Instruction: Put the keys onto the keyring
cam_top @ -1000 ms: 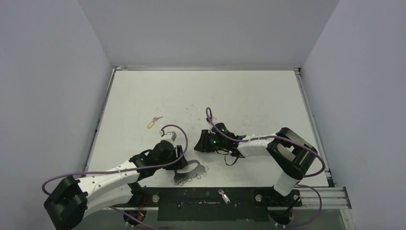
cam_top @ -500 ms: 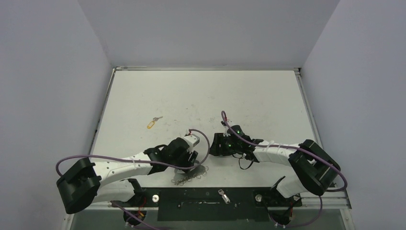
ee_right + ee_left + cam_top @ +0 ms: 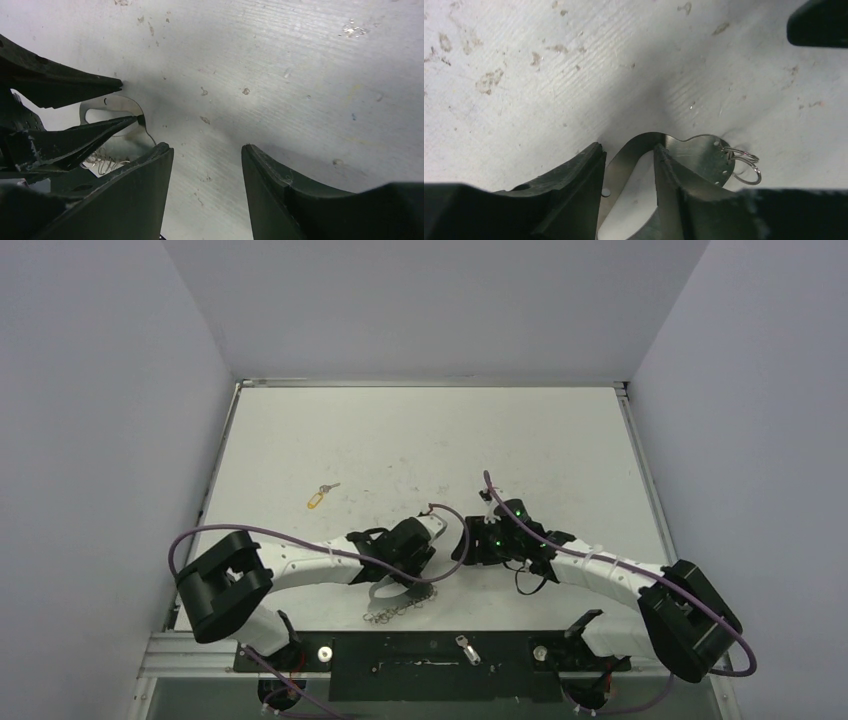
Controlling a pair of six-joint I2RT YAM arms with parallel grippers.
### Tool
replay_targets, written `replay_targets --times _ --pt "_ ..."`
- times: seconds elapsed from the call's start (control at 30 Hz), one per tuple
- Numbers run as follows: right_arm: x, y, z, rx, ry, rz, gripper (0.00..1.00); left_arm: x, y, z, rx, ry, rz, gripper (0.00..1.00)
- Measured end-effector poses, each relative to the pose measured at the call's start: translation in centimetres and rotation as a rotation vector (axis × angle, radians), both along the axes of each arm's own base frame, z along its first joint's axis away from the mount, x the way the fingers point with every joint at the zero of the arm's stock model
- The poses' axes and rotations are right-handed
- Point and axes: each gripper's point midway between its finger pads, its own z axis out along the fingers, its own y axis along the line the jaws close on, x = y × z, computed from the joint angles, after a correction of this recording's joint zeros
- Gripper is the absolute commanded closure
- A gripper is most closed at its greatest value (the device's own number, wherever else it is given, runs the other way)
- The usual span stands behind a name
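Note:
The keyring is a flat silver loop lying near the table's front edge, with a chain of small rings trailing toward me. In the left wrist view the keyring shows its rings at the right. My left gripper is open and straddles one narrow arm of the loop, one finger outside and one inside the opening, with a gap still showing. My right gripper is open over bare table just right of it, holding nothing. A key with a yellow tag lies far left.
Another small silver key lies on the black base plate between the arm mounts. In the right wrist view the left gripper's fingers and the keyring fill the left side. Grey walls enclose the table.
Both arms have shifted to the right. The left gripper came over the keyring and narrowed around one arm of the loop. The right gripper opened wider and backed off to the right.

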Motion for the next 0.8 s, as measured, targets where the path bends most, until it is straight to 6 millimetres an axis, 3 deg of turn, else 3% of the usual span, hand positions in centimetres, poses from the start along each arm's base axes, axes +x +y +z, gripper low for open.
replay_targets --times 0.23,0.57,0.7,0.8 --pt "-0.2 -1.9 0.9 -0.028 -0.017 -0.013 0.46 1.9 -2.3 0.0 0.007 -0.032 0.042 0.75" --pt "-0.8 -2.9 0.7 -0.063 -0.008 0.001 0.43 5.0 -3.3 0.1 -0.031 -0.058 0.143 0.75" --pt "-0.9 -2.8 0.8 -0.060 -0.012 0.019 0.43 6.4 -2.6 0.1 -0.062 -0.063 0.185 0.67" --pt "-1.0 -2.6 0.9 -0.049 -0.013 0.035 0.43 6.3 -1.8 0.2 -0.087 -0.071 0.190 0.59"
